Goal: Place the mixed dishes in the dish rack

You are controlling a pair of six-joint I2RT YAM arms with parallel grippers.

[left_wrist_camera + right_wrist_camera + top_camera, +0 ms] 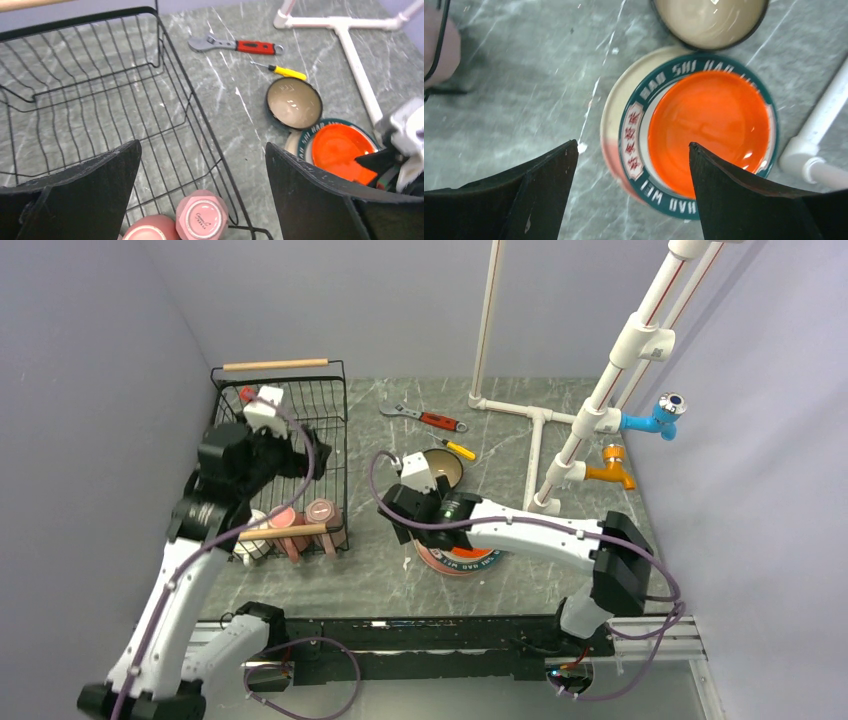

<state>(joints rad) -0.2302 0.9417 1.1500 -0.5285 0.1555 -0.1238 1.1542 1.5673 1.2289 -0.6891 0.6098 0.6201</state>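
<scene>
Beneath the right hand [633, 150], fingers [534, 200] parted, lies the orange-red plate [709, 130].

Over on the left, stretched long and high from the near side, wrist bent downward, with the left gripper [200, 192] pointing down and forward, jaws splayed as wide as can be. On the right, swung low and inward toward the middle, with the right gripper [634, 192] facing down at a slant, jaws well apart.
</scene>
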